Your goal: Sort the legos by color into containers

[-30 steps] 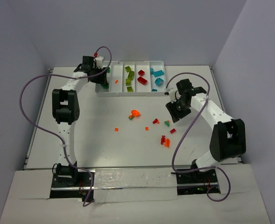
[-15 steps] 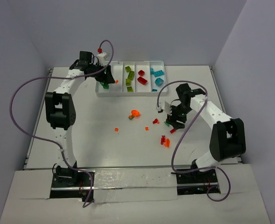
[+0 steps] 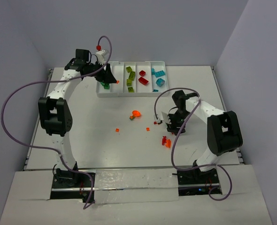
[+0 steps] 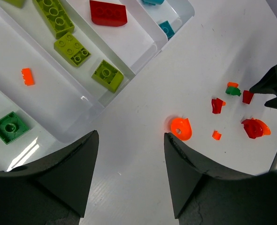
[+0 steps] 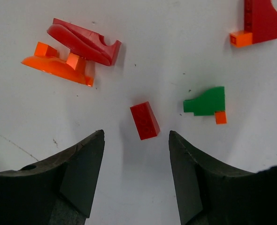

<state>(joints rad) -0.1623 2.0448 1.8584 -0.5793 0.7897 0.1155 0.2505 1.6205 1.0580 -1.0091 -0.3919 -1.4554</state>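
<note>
Under the right claw (image 5: 136,135), wide open and empty, a small red brick (image 5: 145,121) lies on the table (image 5: 176,47); from above the claw hides it. At 11 o'clock the left claw (image 4: 131,137) hangs open and empty by the tray (image 3: 129,95), near a green brick (image 4: 9,126) inside.

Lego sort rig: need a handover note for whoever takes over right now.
Left end effector: open, empty, over the near edge of the tray.
Right end effector: open, empty, above a loose red brick on the table.
Done: the tray holds a green brick, an orange bit, lime bricks, red pieces and teal pieces, each colour in its own compartment.
Left on the table: the red brick, an orange round piece, small orange bits, and mixed stacks: red on orange, green with orange, red with orange.
</note>
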